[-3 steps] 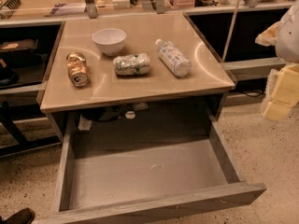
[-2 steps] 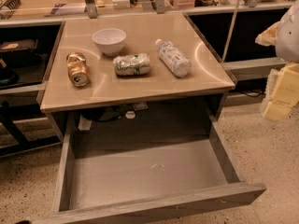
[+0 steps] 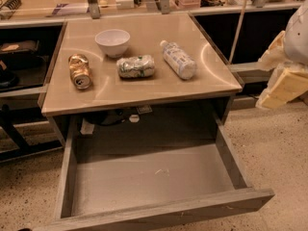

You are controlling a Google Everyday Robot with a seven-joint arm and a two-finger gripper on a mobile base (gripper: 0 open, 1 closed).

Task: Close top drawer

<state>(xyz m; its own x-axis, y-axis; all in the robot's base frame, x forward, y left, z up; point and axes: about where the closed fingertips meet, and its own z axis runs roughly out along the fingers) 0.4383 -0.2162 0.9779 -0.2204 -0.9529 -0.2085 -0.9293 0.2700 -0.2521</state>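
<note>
Below the tan desk (image 3: 159, 88), the top drawer (image 3: 154, 177) is standing pulled far out toward the camera, so we are judging that the closing is not yet begun. At the right edge of the view, well apart from the drawer and higher than its front, the pale gripper (image 3: 285, 85) is hanging beside the desk corner; its jaws are apart. We are thinking that the next move is asking the gripper to come down before the flat handleless front, to touch it near the middle, and to push straight toward the desk, so that the drawer is not twisting on its rails. On the desk we are counting one white bowl (image 3: 112, 41), one golden can (image 3: 80, 71) lying on its side, one crumpled green-and-white packet (image 3: 136, 66) and one plastic bottle (image 3: 178, 59) lying down; of open drawers we are counting one.
</note>
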